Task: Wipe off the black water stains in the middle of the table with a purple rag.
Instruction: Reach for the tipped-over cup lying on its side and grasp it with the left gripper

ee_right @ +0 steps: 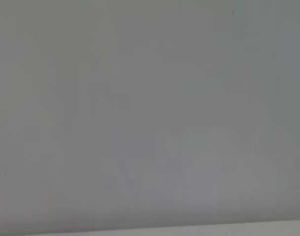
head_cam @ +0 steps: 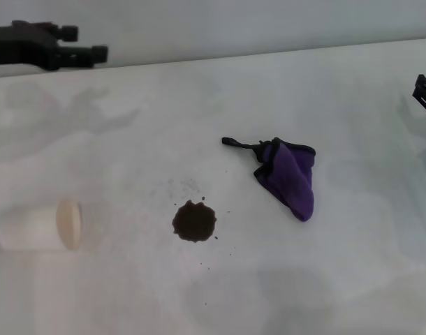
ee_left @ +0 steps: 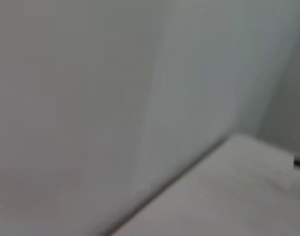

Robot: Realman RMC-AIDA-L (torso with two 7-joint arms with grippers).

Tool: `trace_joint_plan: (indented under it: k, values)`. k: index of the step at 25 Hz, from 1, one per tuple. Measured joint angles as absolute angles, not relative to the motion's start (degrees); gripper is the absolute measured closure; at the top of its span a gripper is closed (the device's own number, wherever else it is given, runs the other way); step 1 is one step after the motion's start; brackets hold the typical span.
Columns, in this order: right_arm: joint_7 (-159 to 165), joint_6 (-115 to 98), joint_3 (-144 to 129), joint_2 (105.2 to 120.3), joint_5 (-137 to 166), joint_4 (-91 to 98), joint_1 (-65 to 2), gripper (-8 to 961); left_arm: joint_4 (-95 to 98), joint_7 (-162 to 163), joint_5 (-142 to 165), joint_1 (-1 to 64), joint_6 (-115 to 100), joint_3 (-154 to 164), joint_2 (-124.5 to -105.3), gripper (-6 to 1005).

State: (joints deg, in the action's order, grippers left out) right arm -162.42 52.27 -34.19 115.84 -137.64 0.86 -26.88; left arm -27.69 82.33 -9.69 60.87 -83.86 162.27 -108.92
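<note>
The black water stain is a dark roundish blot near the middle of the white table, with tiny specks around it. The purple rag lies crumpled to the right of the stain and a little farther back, apart from it, with its black loop tail pointing left. My left gripper hovers at the far left back edge, fingers apart and empty. My right gripper only just shows at the right edge, far from the rag.
A cream paper cup lies on its side at the left front of the table. The wrist views show only grey wall and a strip of table.
</note>
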Motion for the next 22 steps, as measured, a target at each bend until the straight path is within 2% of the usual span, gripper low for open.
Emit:
trace_joint_plan:
  k: [2,5,11,17,22]
  values:
    - [-162.41,52.27,-34.19,115.84,-137.67,0.85,-26.89,84,-37.20,81.79,-6.58,62.64,-88.10,162.87,-110.86,125]
    - [-162.36,52.31,-34.18,115.84,-137.73,0.85,-27.00,84,-48.01,79.77,-2.81,64.73,-93.74,162.94,-112.69,124]
    - [-162.34,52.43,-34.01,115.77,-137.94,0.89,-27.02,84,-57.06,77.55,8.57,69.48,-105.06,163.12,-114.17,125]
    - [-162.33,52.27,-34.01,115.84,-138.45,0.89,-27.35,84,-64.35,73.30,22.80,73.45,-109.82,163.26,-118.22,125]
    - [-162.30,52.33,-34.01,115.83,-138.53,0.89,-27.39,84,-64.89,72.20,30.15,75.56,-112.35,163.31,-118.61,125]
